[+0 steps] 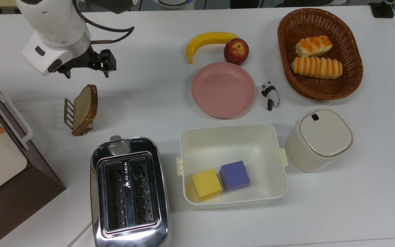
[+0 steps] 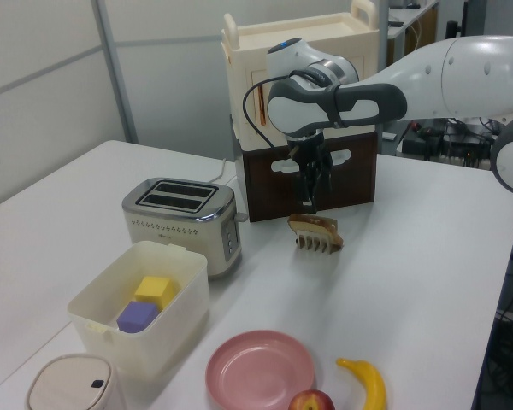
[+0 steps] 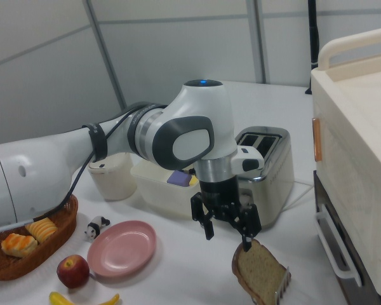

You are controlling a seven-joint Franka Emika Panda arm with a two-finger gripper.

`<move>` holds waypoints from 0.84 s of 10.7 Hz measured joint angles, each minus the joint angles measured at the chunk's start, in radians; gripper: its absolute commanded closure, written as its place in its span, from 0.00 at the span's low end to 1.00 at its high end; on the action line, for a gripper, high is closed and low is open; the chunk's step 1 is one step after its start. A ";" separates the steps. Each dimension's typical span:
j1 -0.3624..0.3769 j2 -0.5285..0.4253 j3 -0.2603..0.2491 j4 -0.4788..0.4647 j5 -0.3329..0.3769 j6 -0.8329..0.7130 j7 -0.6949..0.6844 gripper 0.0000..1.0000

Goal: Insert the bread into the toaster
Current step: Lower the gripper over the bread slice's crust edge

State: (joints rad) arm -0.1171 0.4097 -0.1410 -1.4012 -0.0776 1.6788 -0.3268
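Glossy chrome toaster (image 1: 129, 192), woven wicker basket (image 1: 351, 80), smooth plastic tub (image 1: 233, 137), matt white table (image 1: 355, 199).

Glossy white Panda arm (image 3: 63, 159) showing rounded shells, grey-black joint bands ringing the segments, a black cable (image 1: 101, 25) looping beside the wrist, a small blue light glowing atop one joint, a black two-finger gripper (image 3: 227, 230) capping the end
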 measured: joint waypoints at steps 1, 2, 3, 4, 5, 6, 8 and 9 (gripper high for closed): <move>0.000 0.002 0.000 0.000 0.000 0.000 0.000 0.00; 0.000 0.004 0.000 0.000 0.000 0.000 0.000 0.00; 0.000 0.004 0.000 0.000 0.000 0.000 0.000 0.00; 0.000 0.006 0.000 0.000 0.000 0.000 0.000 0.00; 0.000 0.009 0.000 0.000 -0.008 0.000 0.000 0.00; 0.000 0.012 0.000 0.000 -0.014 0.000 0.000 0.00; 0.001 0.015 0.000 0.000 -0.016 0.000 0.000 0.00; 0.001 0.016 0.000 0.000 -0.017 0.000 0.000 0.00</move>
State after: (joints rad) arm -0.1165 0.4253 -0.1409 -1.4012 -0.0941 1.6789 -0.3268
